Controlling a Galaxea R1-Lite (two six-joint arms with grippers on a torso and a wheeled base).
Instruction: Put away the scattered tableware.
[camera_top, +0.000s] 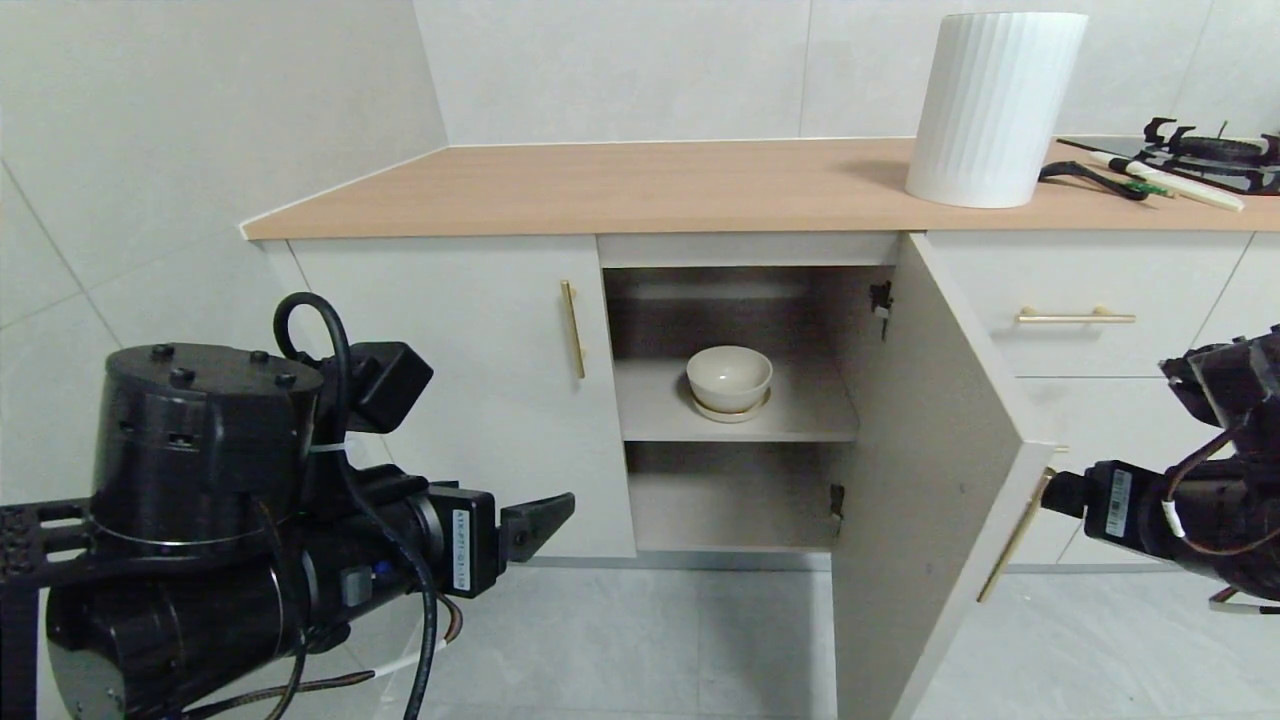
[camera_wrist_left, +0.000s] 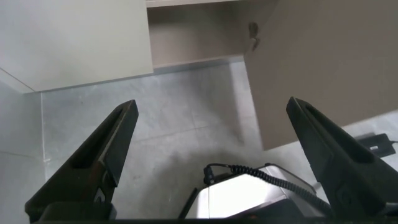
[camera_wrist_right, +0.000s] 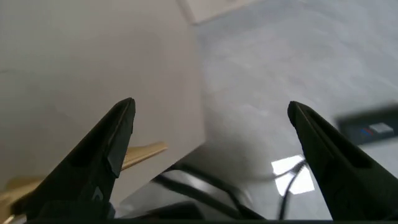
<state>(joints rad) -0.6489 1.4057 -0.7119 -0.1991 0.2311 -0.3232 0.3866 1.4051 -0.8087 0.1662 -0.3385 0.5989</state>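
The bowl (camera_top: 729, 376) has a smooth, glossy cream glaze, as of ceramic, and the saucer (camera_top: 730, 411) under it shares that finish. The shelf (camera_top: 810, 400) and the cabinet door (camera_top: 930, 450) are smooth, matt, pale laminate board. The door handle (camera_top: 571, 328) is slim brushed metal in a gold tone. The countertop (camera_top: 620, 185) shows a matt wood grain. The white container (camera_top: 990, 105) on it is ribbed and matt; whether plastic or ceramic is hard to tell. The wall tiles (camera_top: 200, 120) are smooth with a faint sheen. The floor (camera_top: 640, 640) is grey stone-look tile, softly reflective. The left gripper (camera_wrist_left: 211, 103) and right gripper (camera_wrist_right: 211, 103) have matt black plastic fingers.
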